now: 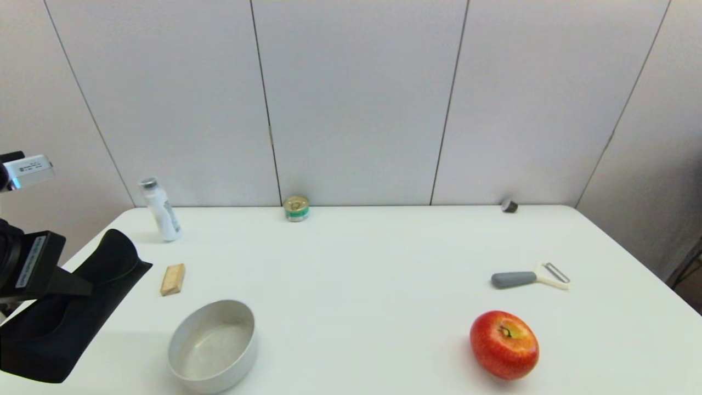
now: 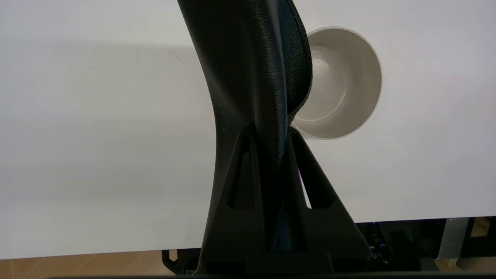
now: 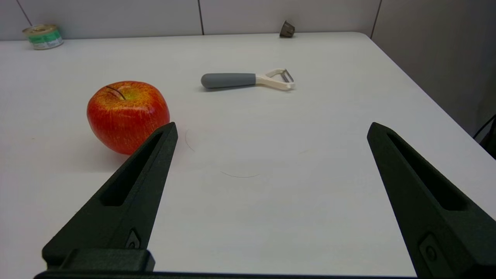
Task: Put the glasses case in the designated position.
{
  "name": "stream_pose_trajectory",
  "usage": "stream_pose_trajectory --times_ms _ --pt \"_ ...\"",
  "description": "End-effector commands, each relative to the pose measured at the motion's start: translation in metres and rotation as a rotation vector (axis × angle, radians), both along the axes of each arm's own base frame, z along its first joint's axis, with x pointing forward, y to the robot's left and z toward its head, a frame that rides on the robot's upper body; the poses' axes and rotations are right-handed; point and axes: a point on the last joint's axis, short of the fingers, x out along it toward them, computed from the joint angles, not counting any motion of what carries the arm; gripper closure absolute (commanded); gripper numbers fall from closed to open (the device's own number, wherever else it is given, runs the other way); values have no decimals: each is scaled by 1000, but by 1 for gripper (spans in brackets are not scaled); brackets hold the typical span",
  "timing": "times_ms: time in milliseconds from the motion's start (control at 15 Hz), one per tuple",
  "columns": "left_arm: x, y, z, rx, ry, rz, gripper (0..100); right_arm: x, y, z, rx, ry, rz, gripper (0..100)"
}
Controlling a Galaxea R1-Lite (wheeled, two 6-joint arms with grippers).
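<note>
Both left jaws pinch the glasses case between them.

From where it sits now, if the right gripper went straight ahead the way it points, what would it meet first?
Probably nothing close: the open right gripper points over bare table, between the red apple and the table's edge. The grey-handled peeler lies farther ahead, slightly off-centre, though depth is unclear.
</note>
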Motion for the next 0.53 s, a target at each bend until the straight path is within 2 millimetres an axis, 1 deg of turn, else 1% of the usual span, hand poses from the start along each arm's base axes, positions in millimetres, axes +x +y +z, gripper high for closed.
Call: stream_pose_trajectory --times_ms 67,533 --pt "2 3 -4 -1 26 23 100 0 0 0 0 1 1 0" --pt "3 6 -6 -12 23 60 100 0 0 0 0 1 -1 0"
